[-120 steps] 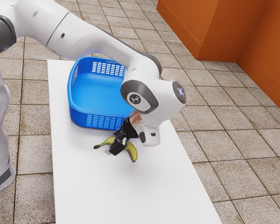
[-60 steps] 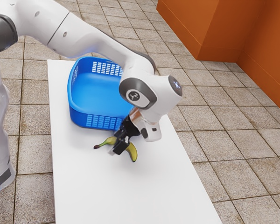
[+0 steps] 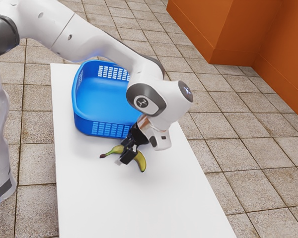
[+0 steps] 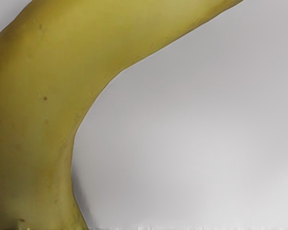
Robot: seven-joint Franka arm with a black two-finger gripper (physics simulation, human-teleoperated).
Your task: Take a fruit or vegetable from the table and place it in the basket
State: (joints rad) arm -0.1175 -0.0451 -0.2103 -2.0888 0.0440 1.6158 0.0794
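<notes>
On tiled flr [image 3: 248,148] nr orange wall [image 3: 283,44] stands plain white table [image 3: 139,208]; above, arm [image 3: 97,42] has shifted slightly vs 1 s ago, prob. fine-tuning grasp. Blue basket [image 3: 92,126] awaits. Gripper [image 3: 124,159] is at banana [image 3: 141,162], wide or narrow: can't tell. Banana's unmoved on table, just beside basket, so pick-up's prob. still TBD.

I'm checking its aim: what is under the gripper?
The banana; both its ends show past the gripper in the exterior view. The gripper hides part of its middle, so any contact there cannot be seen.
</notes>
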